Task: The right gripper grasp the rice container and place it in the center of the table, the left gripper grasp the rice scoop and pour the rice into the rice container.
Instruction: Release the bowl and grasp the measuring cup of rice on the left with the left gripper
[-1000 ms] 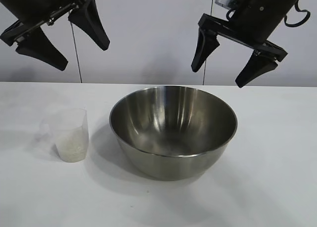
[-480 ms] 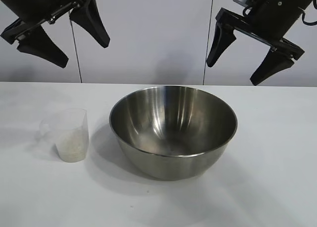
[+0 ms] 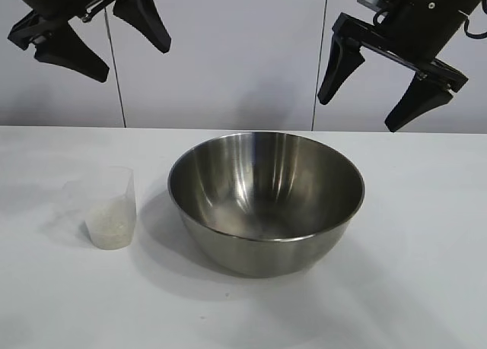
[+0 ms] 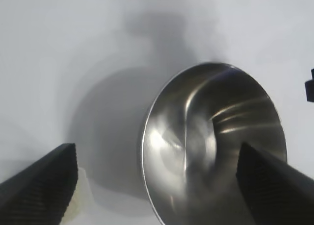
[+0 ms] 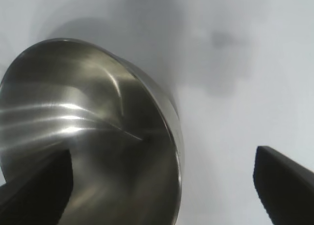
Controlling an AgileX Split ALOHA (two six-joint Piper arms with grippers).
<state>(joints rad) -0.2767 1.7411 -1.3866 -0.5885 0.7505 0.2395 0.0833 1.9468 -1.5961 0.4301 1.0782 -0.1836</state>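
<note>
sitting below right claw point(image 3: 368, 91): rice container point(image 3: 266, 201)

There was one steel rice container point(image 3: 265, 201) and one clear plastic rice scoop point(image 3: 109, 207) on the single white table point(image 3: 426, 273), and the scoop held one small pile of rice point(image 3: 109, 229). Two black grippers hung above: the left gripper point(image 3: 122, 45) and the right gripper point(image 3: 365, 87), each with two fingers spread apart.

Shiny silver steel mixing bowl point(image 3: 265, 201); clear translucent measuring cup point(image 3: 109, 207) with whitish rice point(image 3: 110, 229); plain white table point(image 3: 411, 273); black grippers, woven-textured fingers point(image 4: 41, 186).
</note>
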